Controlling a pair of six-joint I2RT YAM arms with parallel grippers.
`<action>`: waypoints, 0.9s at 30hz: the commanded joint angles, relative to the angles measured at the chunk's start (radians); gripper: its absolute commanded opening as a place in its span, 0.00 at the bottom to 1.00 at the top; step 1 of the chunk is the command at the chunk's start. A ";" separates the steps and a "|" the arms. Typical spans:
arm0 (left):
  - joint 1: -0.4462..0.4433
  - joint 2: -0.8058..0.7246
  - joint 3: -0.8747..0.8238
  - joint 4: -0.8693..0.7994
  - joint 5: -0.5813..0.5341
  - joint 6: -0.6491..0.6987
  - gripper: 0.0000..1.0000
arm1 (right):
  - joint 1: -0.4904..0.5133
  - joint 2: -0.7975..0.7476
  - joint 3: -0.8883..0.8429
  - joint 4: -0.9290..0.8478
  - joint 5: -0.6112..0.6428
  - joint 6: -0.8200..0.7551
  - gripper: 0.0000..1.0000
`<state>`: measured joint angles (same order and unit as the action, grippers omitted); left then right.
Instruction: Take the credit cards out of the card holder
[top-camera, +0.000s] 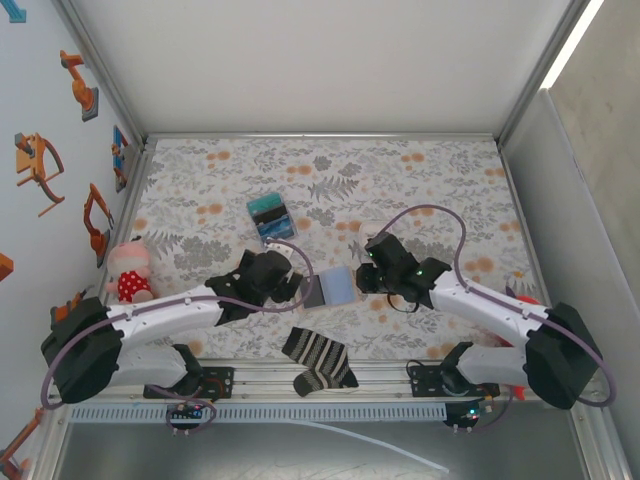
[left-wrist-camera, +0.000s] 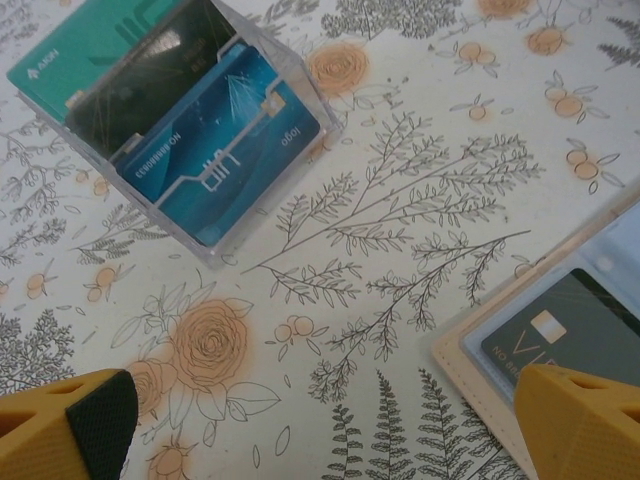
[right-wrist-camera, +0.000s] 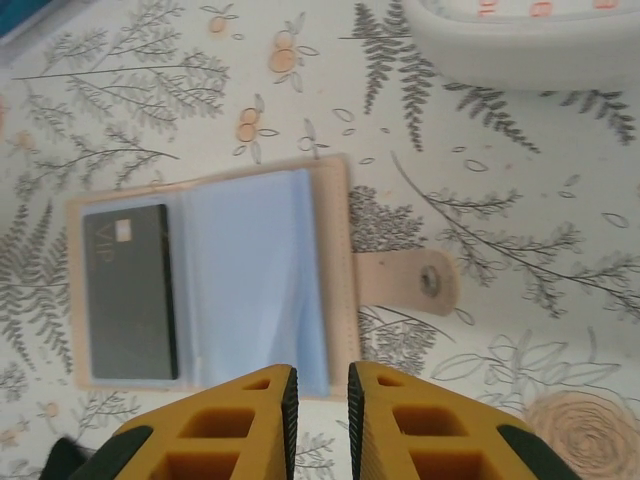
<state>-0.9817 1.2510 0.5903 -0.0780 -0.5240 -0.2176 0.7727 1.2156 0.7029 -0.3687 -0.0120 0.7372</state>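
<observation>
I work at a desk (top-camera: 420, 200) covered with a pale cloth printed with grey ferns, leafy sprigs and orange flowers. Behind it stands a plain white back wall (top-camera: 320, 60). The left wall (top-camera: 40, 215) is white too and carries orange and blue stickers (top-camera: 78, 85). The right wall (top-camera: 600, 150) is a dull grey. Slanting metal posts (top-camera: 100, 65) frame the corners. A bright strip of light (top-camera: 572, 42) glows at the upper right. A metal rail (top-camera: 250, 378) runs along the near edge, and below it lies a grey floor (top-camera: 300, 450). The light is even and shadows are soft.
</observation>
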 joint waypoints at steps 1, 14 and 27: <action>-0.020 0.037 -0.005 0.008 -0.011 -0.026 0.97 | -0.004 0.032 0.025 0.082 -0.108 0.011 0.21; -0.025 0.146 0.006 0.010 -0.008 -0.077 0.97 | 0.012 0.289 0.091 0.295 -0.308 0.048 0.20; -0.026 0.225 0.038 0.041 0.016 -0.068 0.97 | 0.027 0.411 0.133 0.292 -0.334 0.066 0.17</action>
<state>-1.0012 1.4658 0.6010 -0.0444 -0.5167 -0.2737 0.7937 1.6131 0.8021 -0.0849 -0.3267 0.7868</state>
